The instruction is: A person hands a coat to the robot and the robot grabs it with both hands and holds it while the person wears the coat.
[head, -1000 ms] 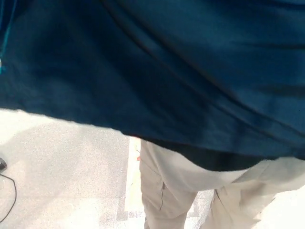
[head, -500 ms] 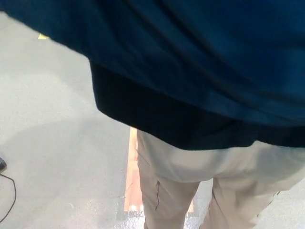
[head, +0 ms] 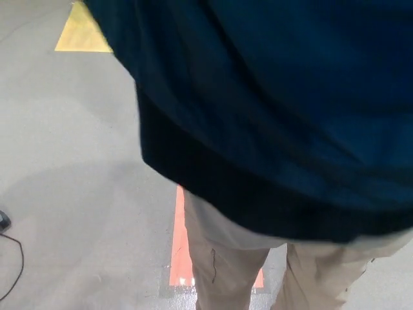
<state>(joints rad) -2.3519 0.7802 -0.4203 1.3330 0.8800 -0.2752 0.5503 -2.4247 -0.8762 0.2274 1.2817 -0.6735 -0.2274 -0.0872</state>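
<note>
Neither robot hand shows, so I cannot tell their hold. Coat (head: pixel 277 97) fills the upper right, over the person's trousers (head: pixel 226 265); wearing seems underway.

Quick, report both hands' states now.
Left hand: not in view; the blue coat fills the upper right of the frame.
Right hand: not in view either.

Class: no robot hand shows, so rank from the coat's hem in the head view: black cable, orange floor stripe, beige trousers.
1. beige trousers, directly under the hem.
2. orange floor stripe, lower centre.
3. black cable, far left edge.
</note>
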